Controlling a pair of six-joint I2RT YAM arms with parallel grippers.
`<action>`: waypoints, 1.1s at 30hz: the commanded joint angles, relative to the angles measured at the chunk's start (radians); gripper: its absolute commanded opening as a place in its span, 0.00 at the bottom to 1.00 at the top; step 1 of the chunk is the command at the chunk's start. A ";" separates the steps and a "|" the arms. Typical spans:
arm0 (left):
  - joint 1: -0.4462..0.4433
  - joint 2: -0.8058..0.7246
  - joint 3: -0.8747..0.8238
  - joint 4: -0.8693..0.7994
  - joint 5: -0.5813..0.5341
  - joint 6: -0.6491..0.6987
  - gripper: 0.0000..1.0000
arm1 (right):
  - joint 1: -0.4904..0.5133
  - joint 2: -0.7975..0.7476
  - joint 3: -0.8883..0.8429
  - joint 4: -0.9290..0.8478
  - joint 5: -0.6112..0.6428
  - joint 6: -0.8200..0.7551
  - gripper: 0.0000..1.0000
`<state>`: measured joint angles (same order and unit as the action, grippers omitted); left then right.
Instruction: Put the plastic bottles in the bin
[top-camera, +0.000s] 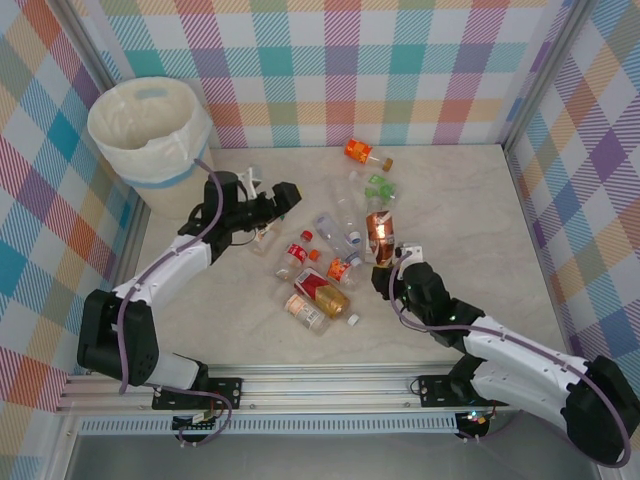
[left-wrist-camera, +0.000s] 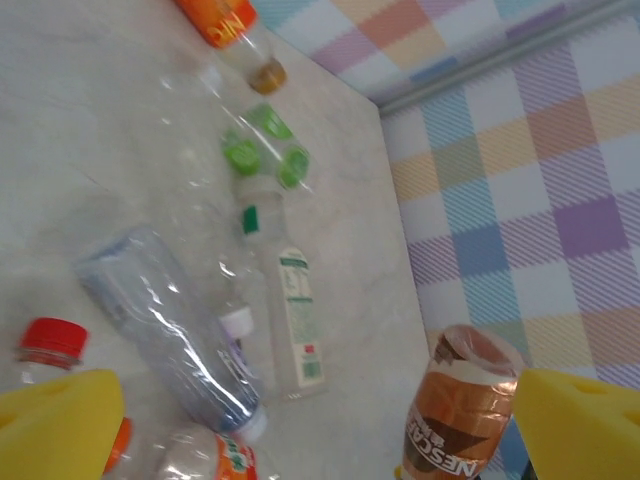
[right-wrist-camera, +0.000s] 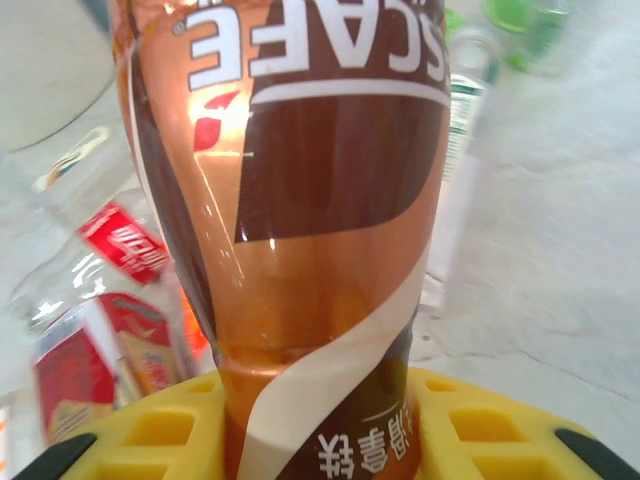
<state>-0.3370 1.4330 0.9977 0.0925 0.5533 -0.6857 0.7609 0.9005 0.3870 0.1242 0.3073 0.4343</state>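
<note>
The brown-and-copper bottle (right-wrist-camera: 320, 200) was gripped at its narrow end by the right gripper (right-wrist-camera: 320, 425), which was closed round it. Its label read NESCAFE, with Chinese characters lower down. The other bottles (top-camera: 318, 290) lay scattered just beside it on the table (top-camera: 480, 220). The left gripper (top-camera: 272, 212) hung wide open near them. The bin (top-camera: 150, 160) stood in the far left corner.
</note>
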 joint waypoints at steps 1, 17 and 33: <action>-0.079 0.019 0.040 0.076 0.099 0.048 1.00 | 0.002 0.032 0.068 0.065 -0.153 -0.105 0.15; -0.221 0.081 0.071 0.131 0.060 0.086 1.00 | 0.001 0.216 0.191 0.224 -0.388 -0.017 0.19; -0.240 0.084 0.055 0.168 0.034 0.073 0.68 | 0.002 0.270 0.209 0.293 -0.453 0.026 0.25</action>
<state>-0.5682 1.5166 1.0424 0.2256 0.5854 -0.6159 0.7609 1.1667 0.5632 0.3634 -0.1154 0.4492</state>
